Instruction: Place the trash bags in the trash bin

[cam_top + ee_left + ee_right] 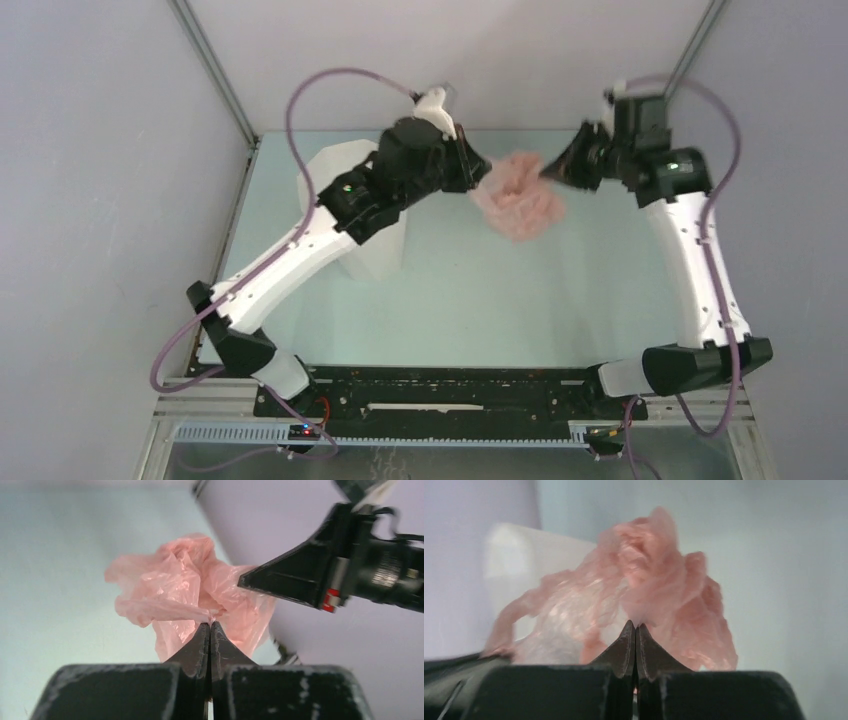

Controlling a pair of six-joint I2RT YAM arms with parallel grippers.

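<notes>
step: we judge mid-carry, bag not yet binned | trash bag (520, 195): crumpled, beside the trash bin (378, 250), clear of its mouth | left gripper (210, 626), right gripper (636, 627): jaws pinched tight on pink film | next: we must bring both over the bin, then release

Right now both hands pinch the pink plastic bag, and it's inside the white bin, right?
No. The left hand and right hand do pinch the pink plastic bag, but it hangs between them outside the white bin, as the top view shows.

Pale green table (480, 300); grey walls (90, 200); metal corner posts (214, 70).
</notes>
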